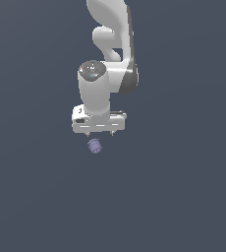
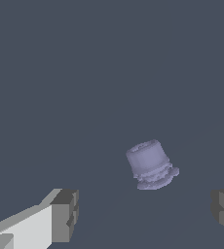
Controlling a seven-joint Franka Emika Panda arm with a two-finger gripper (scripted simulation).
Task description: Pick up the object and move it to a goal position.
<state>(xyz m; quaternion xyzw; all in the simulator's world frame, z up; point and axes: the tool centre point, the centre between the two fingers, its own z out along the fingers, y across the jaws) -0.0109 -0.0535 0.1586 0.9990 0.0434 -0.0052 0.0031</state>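
Overhead, a white, rounded Franka robot arm comes down from the top of the exterior view over a plain, dark slate-blue counter. At the arm's end sits its white, flat-bodied gripper, with two short dark-tipped fingers pointing down. The jaws are spread wide apart and hold nothing; in the wrist view one grey finger pad shows at each side with bare counter between them.

Just below the gripper in the exterior view, and a little toward that view's left of the gripper's middle, lies the object: a tiny lavender-purple stubby cylinder with a ridged, flanged end, much smaller than the gripper. It rests on the counter and nothing touches it. In the wrist view the cylinder sits between the two fingers, nearer one than the other, and some way ahead of the line joining them.

The step in hand appears to be the approach before the grasp. To do it well, the gripper should likely shift until the cylinder sits midway between the fingers, then descend straight down and close on the plain barrel, not the ridged flange, where the pads may slip.

The cylinder appears tilted rather than upright. Its short long axis leans, with the smooth flat end raised and the flanged end lower, toward the gripper.
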